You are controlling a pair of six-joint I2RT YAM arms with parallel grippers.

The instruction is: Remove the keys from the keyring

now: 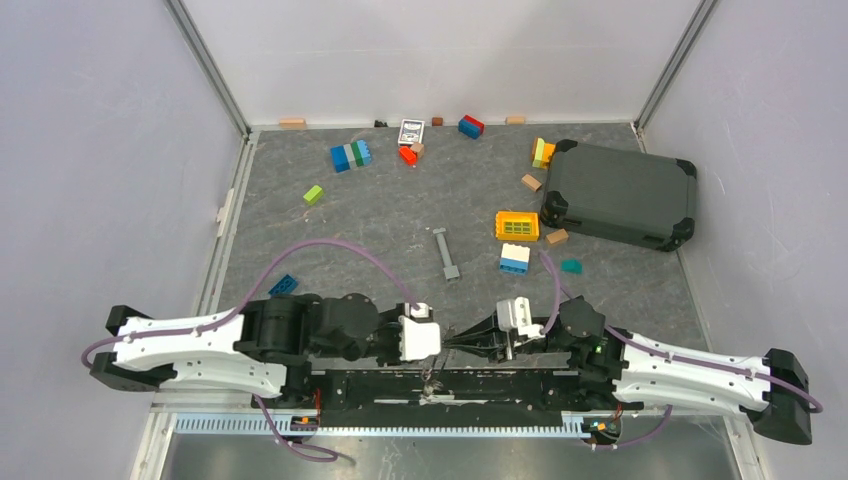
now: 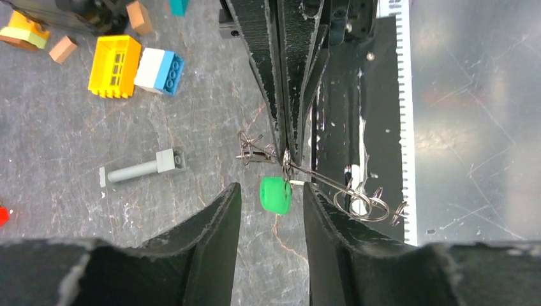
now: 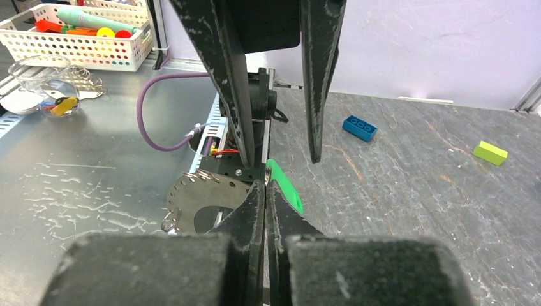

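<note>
Well short of the yellow grid block (image 1: 517, 225), toward the arm bases, and raised off the table: flat silver keyring plate (image 2: 325, 183), with small wire rings along its edge, too fine to count, and one green-headed key (image 2: 275, 194). Pinched at the wire by the right gripper (image 2: 286, 153), jaws pressed fully together with no gap. Hard to tell whether wire alone or also a key blade sits in that pinch. Flanked by the left gripper (image 2: 271, 188), black fingers (image 2: 217, 223) spread apart, green head hanging between them and touching neither. From the right wrist, same story: green head poking out just past the closed fingertips, the opposite pair of fingers standing apart beyond it.

Just beside the yellow grid block, on its near side: white-and-blue toy brick (image 1: 514, 258). Left of the block, near: long grey plastic toy bar (image 1: 446, 253), lying flat on the grey stone-patterned table (image 1: 350, 230). Right of the block, just beside: dark grey hard case (image 1: 620, 193). Beyond the block, toward the back wall: scattered coloured bricks (image 1: 350, 156).
</note>
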